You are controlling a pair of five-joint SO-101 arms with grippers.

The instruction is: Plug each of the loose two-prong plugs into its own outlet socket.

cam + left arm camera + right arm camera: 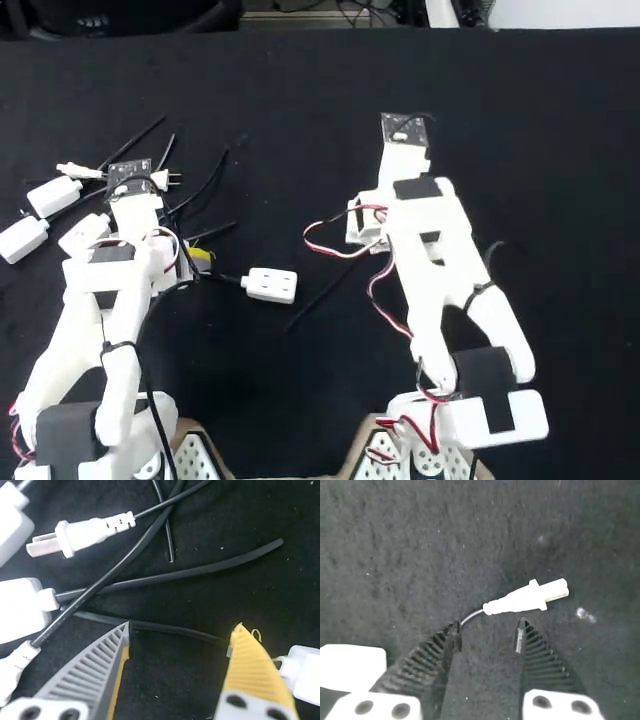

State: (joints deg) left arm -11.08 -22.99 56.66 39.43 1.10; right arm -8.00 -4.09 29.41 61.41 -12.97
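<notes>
Across the black bench (560, 200), cords (165, 575) and white plugs (85, 532) lie tangled at the left under the left pincer (180, 630), spread wide. Right pincer (487, 627), also spread, sits just short of a plug (527, 597). Socket (271, 285) lies between the arms; wires (360, 12) trail behind the bench.
</notes>
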